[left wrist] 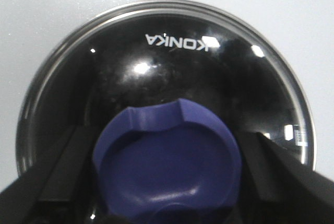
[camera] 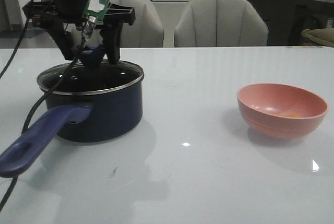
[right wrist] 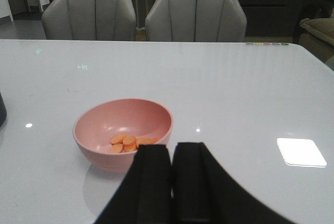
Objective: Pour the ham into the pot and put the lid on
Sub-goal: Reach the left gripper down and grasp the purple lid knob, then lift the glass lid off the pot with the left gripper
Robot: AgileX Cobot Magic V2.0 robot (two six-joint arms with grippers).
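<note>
Front view: left hand (camera: 95, 52) straddles lid (left wrist: 167, 62) knob (left wrist: 167, 166) on pot (camera: 99, 112), fingers wide.

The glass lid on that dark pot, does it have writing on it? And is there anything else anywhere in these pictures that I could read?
"KONKA": white letters on the glass lid, seen upside down in the left wrist view.
A small white mark near the lid's steel rim, beside the left gripper: too small to read.
Green circuit board on the left arm, front view: no readable print.
Pink bowl, pot, table: no text.
</note>
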